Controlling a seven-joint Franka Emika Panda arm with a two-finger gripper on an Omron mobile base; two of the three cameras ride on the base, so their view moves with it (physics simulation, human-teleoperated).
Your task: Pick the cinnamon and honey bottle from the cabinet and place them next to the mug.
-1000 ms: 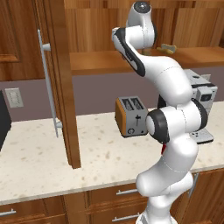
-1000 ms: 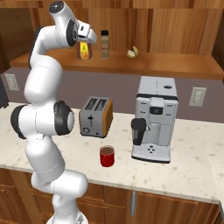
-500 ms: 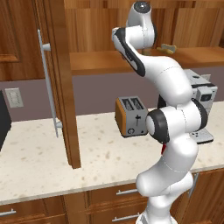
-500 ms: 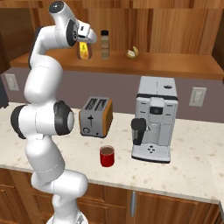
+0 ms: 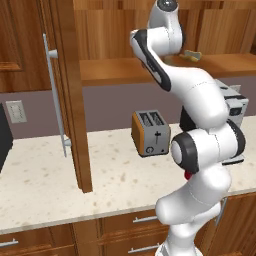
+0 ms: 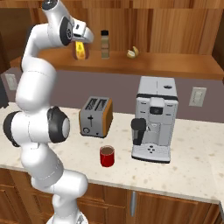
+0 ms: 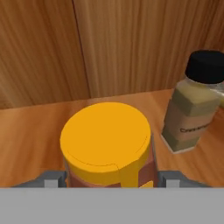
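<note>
**Honey bottle gripped just off the cabinet shelf**

Honey bottle (image 7: 106, 146) is slightly tilted just off the wooden shelf (image 6: 175, 65) of the cabinet (image 5: 67, 95), and the gripper (image 6: 80, 38) is closed around it, a grey finger pad (image 7: 51, 179) pressed to each side just under the yellow cap. From the right base camera the amber body (image 6: 80, 50) shows below the white hand, at about 11 o'clock from the toaster (image 6: 95, 117).

On the same shelf the cinnamon (image 6: 104, 44) stands upright just beside the honey, at its 3 o'clock; through the hand camera it sits at 2 o'clock (image 7: 192, 105), apart from the yellow cap. Farther along at 3 o'clock lies a small pale yellowish item (image 6: 133, 53); I cannot tell what it is.

The cabinet back is warm brown wood panelling. Its tall door stands open, edge toward the left base camera, with a long silver bar handle (image 5: 54, 95).

Below runs a pale speckled countertop (image 6: 192, 166). The mug (image 6: 106, 156) stands on it at 5 o'clock from the toaster and at 8 o'clock from the coffee machine (image 6: 154, 119). The wall behind is grey-mauve, with a socket plate (image 6: 197, 96). Wooden drawers (image 5: 120, 227) with short silver handles sit under the counter.
</note>
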